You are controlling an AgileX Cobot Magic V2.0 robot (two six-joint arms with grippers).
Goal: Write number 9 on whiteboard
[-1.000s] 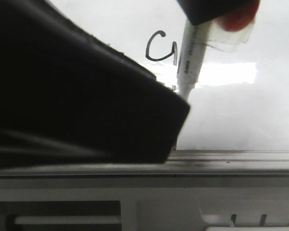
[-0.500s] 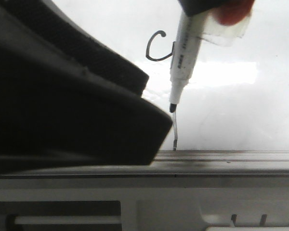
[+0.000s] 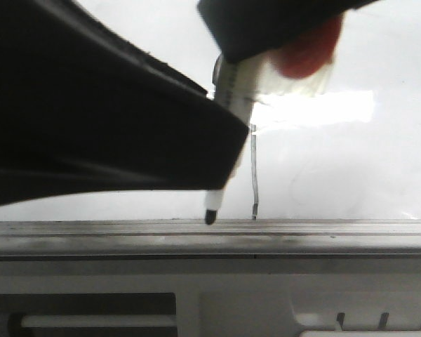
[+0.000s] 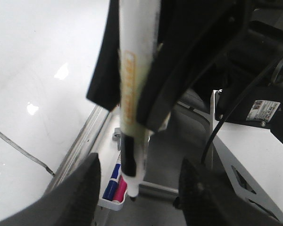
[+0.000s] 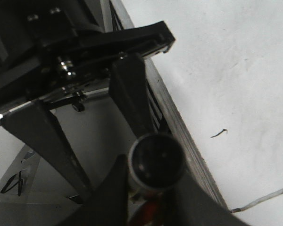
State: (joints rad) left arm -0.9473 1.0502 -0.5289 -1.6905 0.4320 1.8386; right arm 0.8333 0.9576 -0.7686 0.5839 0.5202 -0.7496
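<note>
The whiteboard (image 3: 351, 161) fills the back of the front view, edged by a grey rail (image 3: 337, 228). Of the number 9, only the thin black stem (image 3: 253, 175) shows; my right gripper (image 3: 266, 63) hides the loop. That gripper is shut on a white marker (image 3: 235, 84), whose black tip (image 3: 210, 216) hangs by the rail, left of the stem's lower end. In the right wrist view the marker's round end (image 5: 156, 162) sits between the fingers. In the left wrist view my left gripper (image 4: 141, 197) is open, with the marker (image 4: 132, 94) passing in front and the stem (image 4: 19, 150) on the board.
My left arm (image 3: 91, 119) blocks the left half of the front view. A small tray (image 4: 114, 203) beyond the rail holds a blue and a pink marker. A short black tick stroke (image 5: 219, 133) marks the whiteboard (image 5: 236, 70).
My right gripper has carried the marker down and left, off the stem, until its tip is by the rail. The 9's loop is now covered. My left arm has shifted slightly.
</note>
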